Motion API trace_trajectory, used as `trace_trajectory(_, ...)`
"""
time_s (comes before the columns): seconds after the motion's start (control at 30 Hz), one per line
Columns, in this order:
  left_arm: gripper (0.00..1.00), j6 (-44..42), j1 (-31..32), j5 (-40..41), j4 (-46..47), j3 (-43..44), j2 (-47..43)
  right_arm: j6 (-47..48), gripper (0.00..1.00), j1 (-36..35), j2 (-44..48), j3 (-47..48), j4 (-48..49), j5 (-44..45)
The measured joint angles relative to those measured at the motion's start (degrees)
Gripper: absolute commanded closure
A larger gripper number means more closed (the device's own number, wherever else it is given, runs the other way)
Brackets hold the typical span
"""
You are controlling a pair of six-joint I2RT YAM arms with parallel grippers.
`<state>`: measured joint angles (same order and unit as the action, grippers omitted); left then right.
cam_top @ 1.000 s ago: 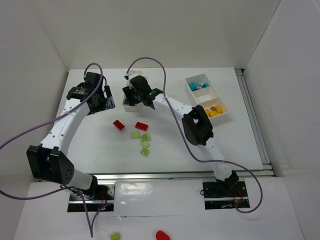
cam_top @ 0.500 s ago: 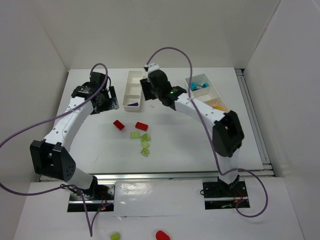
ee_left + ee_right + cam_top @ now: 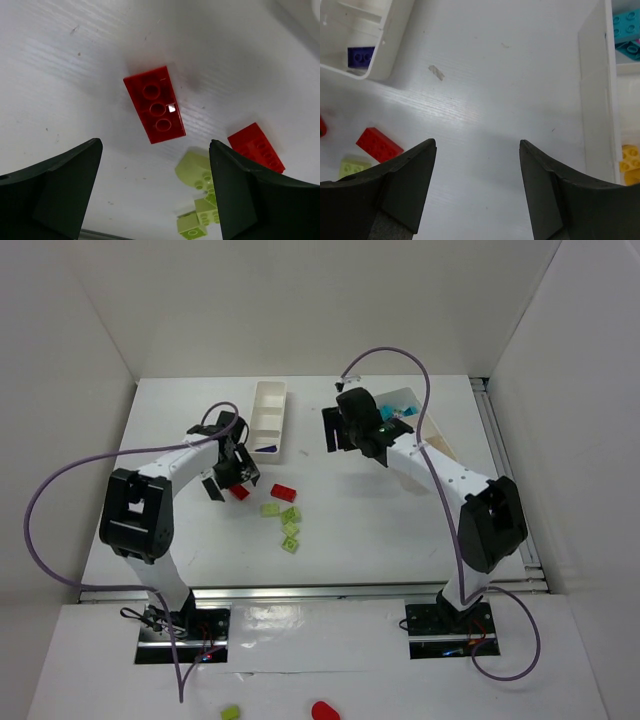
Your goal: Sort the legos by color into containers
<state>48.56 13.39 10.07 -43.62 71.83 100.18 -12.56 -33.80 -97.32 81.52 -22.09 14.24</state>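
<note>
Two red legos lie mid-table: one (image 3: 240, 493) just under my left gripper (image 3: 228, 478), the other (image 3: 284, 492) to its right. In the left wrist view the near red lego (image 3: 155, 104) lies ahead of the open, empty gripper (image 3: 155, 146), with the second red lego (image 3: 256, 147) and light green legos (image 3: 200, 172) to the right. Several green legos (image 3: 290, 528) sit in a cluster. The left tray (image 3: 262, 405) holds a dark blue lego (image 3: 265, 449). My right gripper (image 3: 334, 430) is open and empty (image 3: 477, 145) over bare table between the trays.
The right tray (image 3: 596, 100) holds cyan legos (image 3: 627, 25) and yellow legos (image 3: 630, 159); the right arm hides most of it from above. A stray green lego (image 3: 230, 711) and a red piece (image 3: 322, 709) lie below the table's front edge. White walls stand close on three sides.
My left gripper swung from the back left forward and right, over the near red lego. My right gripper moved right, from the left tray into the gap between the trays.
</note>
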Motion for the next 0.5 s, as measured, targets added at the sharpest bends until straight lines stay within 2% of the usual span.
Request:
trace_trajectory(0.1,0.11,2.78,0.0,0.42,1.84,0.15,1.9,0.26,0.25,0.0,0.59,-0.26,-1.88,-0.74)
trace_trajectory(0.13,0.18,3.28,0.0,0.52,2.21,0.31,2.82,0.44,0.25,0.0,0.83,-0.26,-2.34,-1.03)
trace_trajectory(0.23,0.27,4.85,0.0,0.98,3.39,0.33,5.11,0.72,0.25,0.0,1.79,-0.7,-3.52,-1.44)
trace_trajectory(0.27,0.34,5.44,0.0,1.22,3.67,0.33,5.68,0.85,0.25,0.09,2.19,-0.94,-3.76,-1.46)
trace_trajectory(0.37,0.41,6.01,0.0,1.9,4.15,0.46,6.93,1.07,0.25,0.31,2.93,-1.49,-4.39,-1.44)
trace_trajectory(0.4,0.49,5.92,0.0,2.19,4.15,0.66,7.15,1.09,0.25,0.33,2.99,-1.51,-4.44,-1.44)
trace_trajectory(0.5,0.58,5.62,0.0,3.19,3.78,1.62,7.34,1.07,0.25,0.59,3.02,-1.6,-4.46,-1.42)
